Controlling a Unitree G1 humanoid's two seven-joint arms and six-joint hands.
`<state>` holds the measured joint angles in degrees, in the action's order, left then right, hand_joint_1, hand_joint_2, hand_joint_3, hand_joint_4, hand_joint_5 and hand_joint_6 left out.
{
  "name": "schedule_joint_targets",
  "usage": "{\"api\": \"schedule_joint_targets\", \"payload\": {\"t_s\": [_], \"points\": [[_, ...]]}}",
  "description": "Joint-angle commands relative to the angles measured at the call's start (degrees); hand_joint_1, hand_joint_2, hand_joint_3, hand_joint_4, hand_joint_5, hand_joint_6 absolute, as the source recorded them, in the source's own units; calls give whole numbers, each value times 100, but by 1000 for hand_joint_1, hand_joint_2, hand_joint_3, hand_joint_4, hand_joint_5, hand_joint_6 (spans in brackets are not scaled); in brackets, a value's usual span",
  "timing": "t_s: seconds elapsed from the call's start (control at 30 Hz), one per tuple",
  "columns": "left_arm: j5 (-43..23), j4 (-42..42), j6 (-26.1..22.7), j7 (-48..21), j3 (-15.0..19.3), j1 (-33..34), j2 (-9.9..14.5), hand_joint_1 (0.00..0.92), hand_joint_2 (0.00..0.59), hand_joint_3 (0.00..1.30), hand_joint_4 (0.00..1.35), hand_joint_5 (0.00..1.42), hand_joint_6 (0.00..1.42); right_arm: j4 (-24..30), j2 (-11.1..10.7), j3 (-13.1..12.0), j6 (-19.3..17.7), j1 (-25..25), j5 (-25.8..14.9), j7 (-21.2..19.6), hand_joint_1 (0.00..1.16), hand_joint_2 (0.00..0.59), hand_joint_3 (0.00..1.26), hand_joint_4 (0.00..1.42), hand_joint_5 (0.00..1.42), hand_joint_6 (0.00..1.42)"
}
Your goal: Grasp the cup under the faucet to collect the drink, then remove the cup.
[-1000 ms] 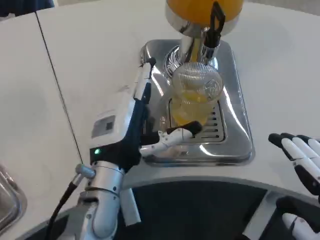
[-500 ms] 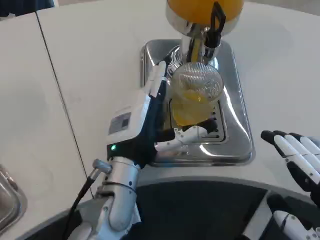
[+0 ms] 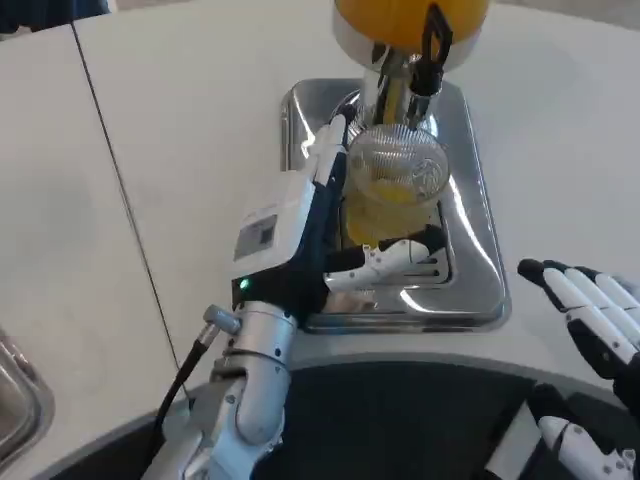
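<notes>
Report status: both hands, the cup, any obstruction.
Left hand open around cup, fingers flanking it, grip not confirmed. Right hand open, idle above table. Cup on drip tray under faucet, juice inside. Nothing blocking.

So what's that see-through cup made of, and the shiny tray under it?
The cup looks like clear plastic, maybe glass: you can see the orange drink right through it, and its wall has fine ridges. The tray looks like polished metal, probably stainless steel, since it is silver and throws back bright mirror-like reflections. The left hand reaches around the cup.
</notes>
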<state>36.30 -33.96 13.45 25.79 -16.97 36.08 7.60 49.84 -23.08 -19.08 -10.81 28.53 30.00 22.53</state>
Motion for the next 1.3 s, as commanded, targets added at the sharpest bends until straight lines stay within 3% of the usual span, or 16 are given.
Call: {"api": "schedule_joint_targets", "payload": {"t_s": [0.03, 0.17, 0.3, 0.4, 0.63, 0.9, 1.03, 1.2, 1.3], "points": [[-10, -248, 114, 186, -81, 155, -159, 271, 44, 0, 0, 266, 276, 88, 1, 46, 103, 33, 39, 64, 122, 500, 0, 0, 0, 0], [10, -389, 47, 373, -83, 242, -280, 297, 44, 13, 26, 332, 355, 121, 3, 67, 202, 26, 19, 91, 123, 500, 0, 0, 0, 0], [44, -497, -61, 557, -104, 317, -411, 345, 45, 133, 187, 538, 706, 156, -1, 101, 356, -30, 23, 147, 123, 500, 0, 0, 0, 0], [49, -544, -172, 672, -127, 347, -529, 407, 43, 292, 378, 713, 965, 186, -2, 110, 461, -64, 14, 168, 127, 499, 0, 0, 0, 0], [137, -474, -515, 1035, -326, 322, -980, 526, 50, 615, 754, 1112, 1413, 249, -14, -2, 705, -92, -47, 209, 137, 496, 0, 0, 0, 0], [303, -218, -747, 1623, -489, 115, -1206, 664, 77, 871, 1019, 1380, 1424, 233, -16, -122, 776, -63, -144, 210, 145, 495, 0, 0, 0, 0], [322, -51, -781, 1736, -448, 49, -1164, 691, 66, 941, 1087, 1407, 1424, 228, -11, -125, 766, -22, -147, 202, 147, 495, 0, 0, 0, 0], [316, 115, -827, 1767, -401, -27, -1077, 726, 4, 979, 1089, 1349, 1424, 182, -2, 41, 852, -119, -77, 219, 150, 495, 0, 0, 0, 0], [306, 248, -808, 1742, -349, -79, -972, 750, 0, 989, 1094, 1306, 1424, 181, -29, 117, 909, -192, -58, 255, 152, 495, 0, 0, 0, 0]]}}
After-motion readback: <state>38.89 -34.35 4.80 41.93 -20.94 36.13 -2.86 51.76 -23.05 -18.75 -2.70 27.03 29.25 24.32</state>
